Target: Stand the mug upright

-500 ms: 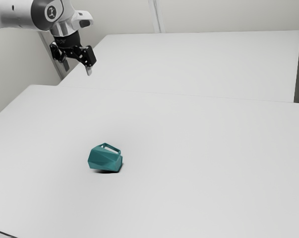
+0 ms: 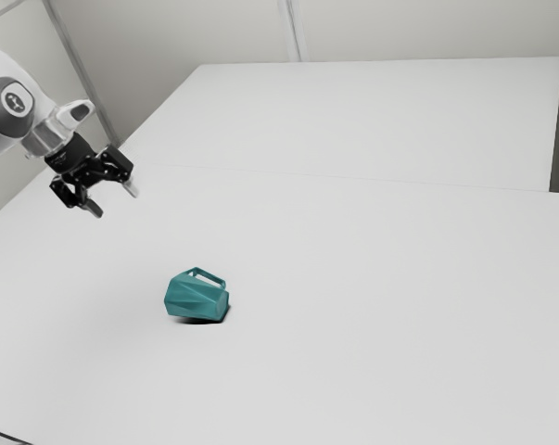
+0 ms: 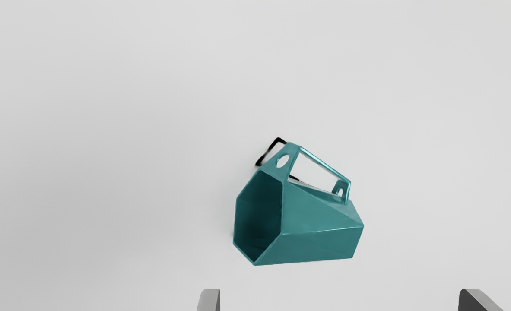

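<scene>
- Exterior view: the mug [image 2: 196, 300] lies on its side on the table [image 2: 381, 306], toward 5 o'clock from the gripper [image 2: 115, 201] and well apart from it.
- Wrist view: the fingers [image 3: 211, 299] stand wide apart, and nothing is held by them.
- To do the approach well, I think, the gripper should descend slowly and take the mug itself firmly, not by its thin handle [image 3: 291, 151].
- After this, a small lift and a turn should bring the mouth [image 3: 257, 216] upward; a loose hold could let the mug slip or roll.
- Compared with the earlier picture, the gripper is lower, moved toward 7 o'clock, and is tilted differently; the mug has stayed in its same place.
</scene>
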